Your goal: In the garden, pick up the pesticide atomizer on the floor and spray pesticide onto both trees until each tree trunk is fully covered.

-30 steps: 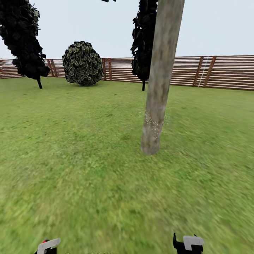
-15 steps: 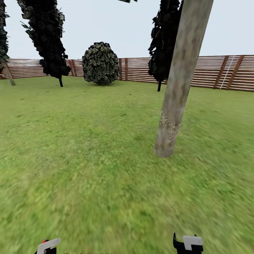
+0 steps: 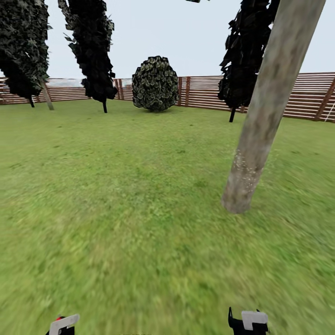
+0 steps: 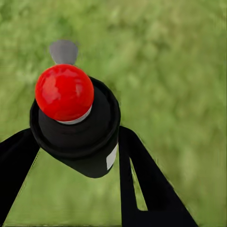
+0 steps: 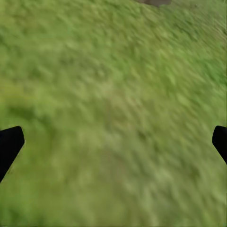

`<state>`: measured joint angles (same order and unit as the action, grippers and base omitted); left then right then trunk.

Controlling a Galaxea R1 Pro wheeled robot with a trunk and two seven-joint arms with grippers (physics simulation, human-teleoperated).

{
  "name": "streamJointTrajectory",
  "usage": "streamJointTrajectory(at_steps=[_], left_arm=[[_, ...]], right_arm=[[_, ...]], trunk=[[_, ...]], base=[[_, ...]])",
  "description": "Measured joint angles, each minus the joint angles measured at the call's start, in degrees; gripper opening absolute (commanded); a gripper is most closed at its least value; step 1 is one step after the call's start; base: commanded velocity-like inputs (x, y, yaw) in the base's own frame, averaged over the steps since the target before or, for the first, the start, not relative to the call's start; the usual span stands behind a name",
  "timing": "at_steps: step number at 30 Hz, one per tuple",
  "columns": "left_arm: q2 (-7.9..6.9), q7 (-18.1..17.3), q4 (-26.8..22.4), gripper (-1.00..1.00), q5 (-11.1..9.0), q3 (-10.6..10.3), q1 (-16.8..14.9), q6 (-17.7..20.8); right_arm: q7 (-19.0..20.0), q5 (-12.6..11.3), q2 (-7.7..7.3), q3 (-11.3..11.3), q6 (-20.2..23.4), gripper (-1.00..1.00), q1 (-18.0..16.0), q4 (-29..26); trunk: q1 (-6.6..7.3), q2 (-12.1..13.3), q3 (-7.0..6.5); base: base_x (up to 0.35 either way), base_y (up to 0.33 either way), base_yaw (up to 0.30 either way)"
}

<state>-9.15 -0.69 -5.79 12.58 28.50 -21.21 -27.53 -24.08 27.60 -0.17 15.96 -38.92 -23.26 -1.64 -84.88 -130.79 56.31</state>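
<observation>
Grass (image 3: 116, 209) surrounds a trunk (image 3: 260, 125); left pincer (image 4: 78, 146) pinches the atomizer (image 4: 75, 123), right pincer (image 5: 113, 142) apparently spread.

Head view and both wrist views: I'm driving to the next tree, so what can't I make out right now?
- Thick pale grey-brown tree trunk: head view's top edge cuts off its crown.
- Second pale trunk: far off, small, partly behind dark foliage.
- Dark bottle with red ball top: left wrist view shows it from above between the left gripper fingers; its lower body is hidden.
- Right gripper: fingertips at frame edges over blurred green grass.
</observation>
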Motion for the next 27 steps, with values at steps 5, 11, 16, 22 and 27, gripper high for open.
streamJointTrajectory(at_steps=[5,11,16,22,27], left_arm=[[-0.02,0.10,0.00,-1.00,-0.02,0.02,-0.01,0.01],[-0.05,0.11,0.00,-1.00,-0.09,0.01,-0.01,0.02],[-0.05,0.15,0.00,-1.00,-0.12,0.02,-0.01,0.03],[-0.08,0.19,0.00,-1.00,-0.12,0.01,0.00,0.03],[-0.07,0.19,0.00,-1.00,-0.11,0.02,0.00,0.03]], right_arm=[[0.02,0.00,0.00,0.01,0.02,1.00,0.01,-0.01],[0.04,0.00,0.00,0.01,0.02,1.00,-0.01,-0.01],[0.04,0.00,0.00,0.01,0.02,1.00,0.01,-0.01],[0.03,0.00,0.00,0.00,0.01,1.00,0.01,-0.01],[0.03,0.00,0.00,0.00,0.01,1.00,0.01,-0.01]], trunk=[[0.00,0.00,0.00],[0.00,0.00,0.00],[0.00,0.00,0.00],[-0.02,0.00,0.00],[-0.02,0.00,0.00]], base=[[0.000,0.272,0.280],[0.000,0.306,0.280],[-0.036,0.305,0.280],[-0.215,0.248,0.280],[-0.243,0.237,0.280]])
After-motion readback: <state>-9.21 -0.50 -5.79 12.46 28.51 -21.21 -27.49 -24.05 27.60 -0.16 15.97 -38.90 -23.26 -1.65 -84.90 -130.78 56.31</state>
